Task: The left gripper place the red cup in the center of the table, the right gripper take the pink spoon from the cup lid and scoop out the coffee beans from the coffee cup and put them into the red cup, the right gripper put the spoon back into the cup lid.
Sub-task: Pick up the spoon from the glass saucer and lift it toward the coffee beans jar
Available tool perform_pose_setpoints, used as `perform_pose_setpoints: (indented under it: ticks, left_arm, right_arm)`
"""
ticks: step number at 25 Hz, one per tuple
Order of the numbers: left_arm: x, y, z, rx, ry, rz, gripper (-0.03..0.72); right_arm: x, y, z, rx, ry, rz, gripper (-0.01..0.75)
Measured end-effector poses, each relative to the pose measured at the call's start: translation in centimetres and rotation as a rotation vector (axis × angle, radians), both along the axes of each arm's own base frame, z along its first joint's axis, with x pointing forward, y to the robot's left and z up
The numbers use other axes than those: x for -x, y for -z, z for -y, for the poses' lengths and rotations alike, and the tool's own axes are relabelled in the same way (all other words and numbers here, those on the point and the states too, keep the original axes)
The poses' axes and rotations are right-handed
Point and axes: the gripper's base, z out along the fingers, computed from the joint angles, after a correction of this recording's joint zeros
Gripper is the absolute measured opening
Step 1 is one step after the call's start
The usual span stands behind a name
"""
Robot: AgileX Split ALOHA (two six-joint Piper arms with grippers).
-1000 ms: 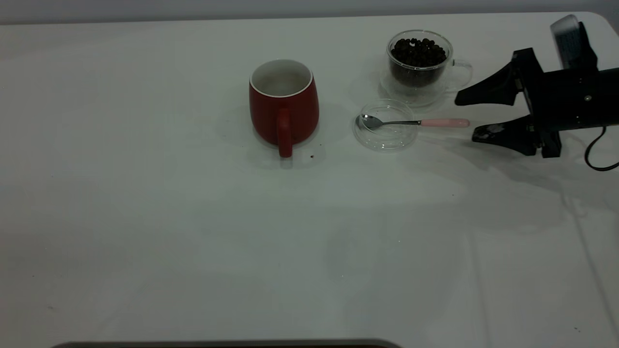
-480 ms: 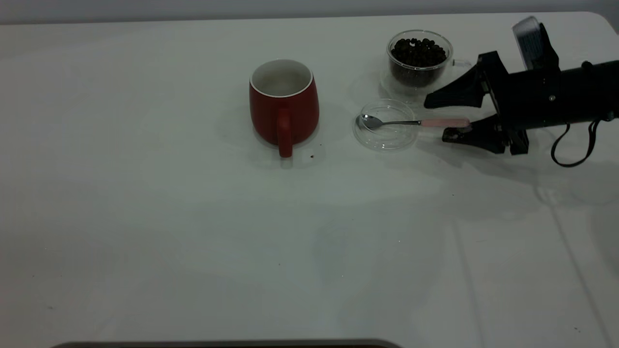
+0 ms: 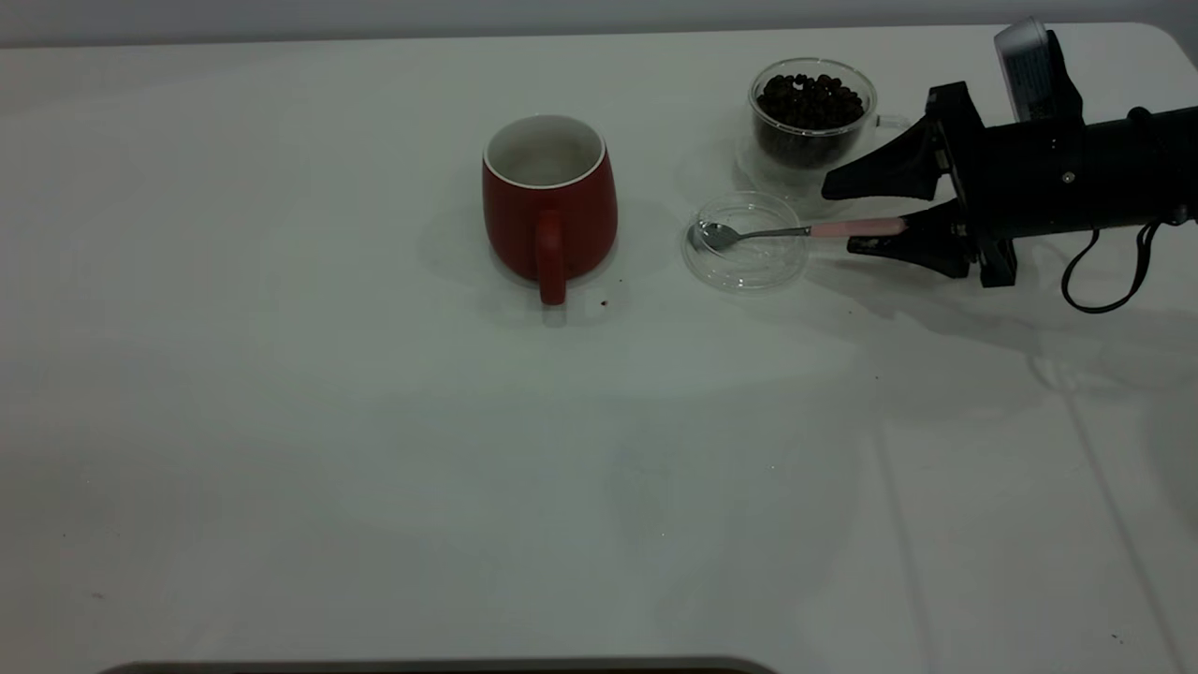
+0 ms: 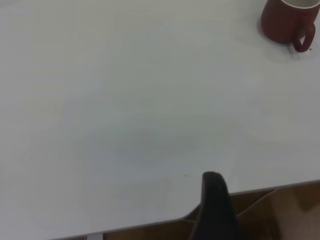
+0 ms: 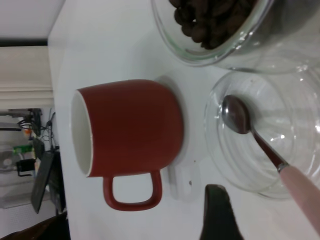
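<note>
The red cup [image 3: 549, 201] stands upright mid-table, handle toward the near edge; it also shows in the left wrist view [image 4: 285, 20] and right wrist view [image 5: 132, 127]. The coffee cup [image 3: 811, 122] with coffee beans [image 3: 810, 98] stands at the back right. The cup lid [image 3: 746, 267] lies in front of it. The pink spoon [image 3: 796, 232] has its bowl in the lid and its pink handle pointing right. My right gripper [image 3: 840, 219] is open, level, straddling the handle end, its near finger touching the handle. My left gripper [image 4: 215, 200] sits off the table's edge.
The white table [image 3: 374, 449] stretches wide to the left and front of the red cup. A small dark speck [image 3: 604, 302] lies by the mug's handle. The right arm's black cable [image 3: 1100, 281] hangs above the table at the right.
My right gripper moved left to the spoon handle and its fingers narrowed around it. The handle end has risen slightly. The red cup, coffee cup and lid have not moved.
</note>
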Motion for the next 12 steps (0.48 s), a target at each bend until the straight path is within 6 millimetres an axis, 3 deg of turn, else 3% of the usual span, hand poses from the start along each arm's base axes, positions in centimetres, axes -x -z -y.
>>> perform_pose_setpoints:
  ticks: [7, 12]
  left_arm:
    - [0.0, 0.0, 0.0, 0.0, 0.0, 0.0, 0.586]
    - [0.0, 0.0, 0.0, 0.0, 0.0, 0.0, 0.586]
  right_arm:
    - [0.0, -0.01, -0.01, -0.003, 0.0, -0.001, 0.485]
    - [0.0, -0.02, -0.02, -0.004, 0.001, -0.001, 0.352]
